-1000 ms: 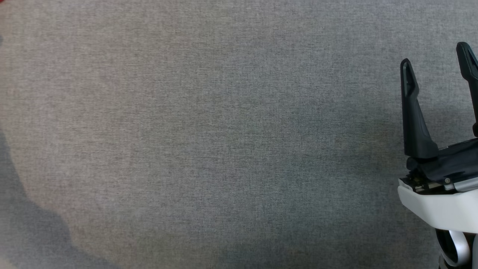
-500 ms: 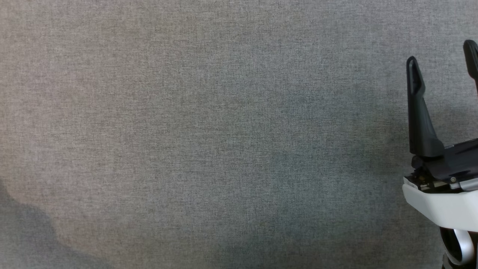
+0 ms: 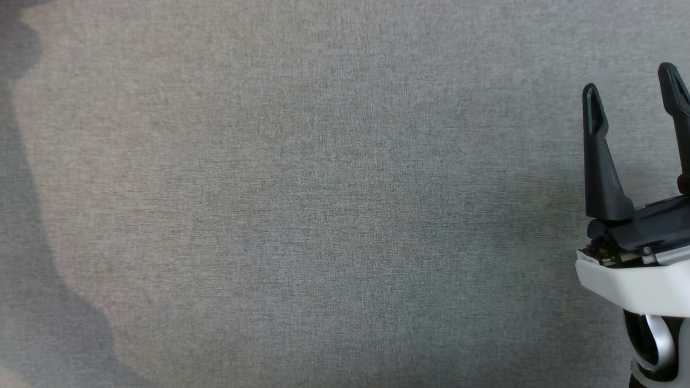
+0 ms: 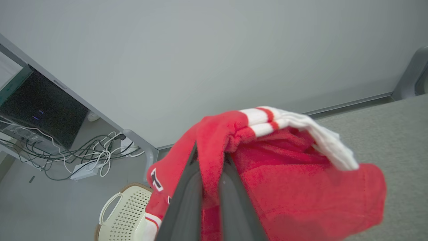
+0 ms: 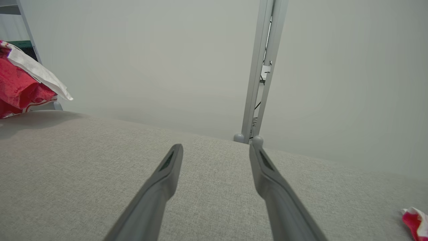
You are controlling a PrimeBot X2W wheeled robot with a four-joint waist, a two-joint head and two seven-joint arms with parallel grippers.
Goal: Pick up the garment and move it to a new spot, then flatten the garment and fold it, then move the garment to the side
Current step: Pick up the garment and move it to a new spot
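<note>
While your left arm is raised near the bench (image 4: 401, 140) edge, the left fingers (image 4: 187, 194) are clenched on a fold of the red garment (image 4: 301, 187), with the cloth pinched in the narrow gap between them. The garment hangs bunched around them, and its white-and-red striped cuff drapes over the top toward the right of that wrist view. A cream basket (image 4: 123, 211) sits on the floor below.

Your right arm rests low at the lower right of the head view, over the bench (image 3: 323, 188). The right fingers (image 3: 598, 161) are spread wide, grasp nothing and point up that view. From the right wrist, those fingers (image 5: 160, 187) reach out just above the bench, and the garment (image 5: 20, 87) is lifted at the far left, with its shadow on the bench below it.
</note>
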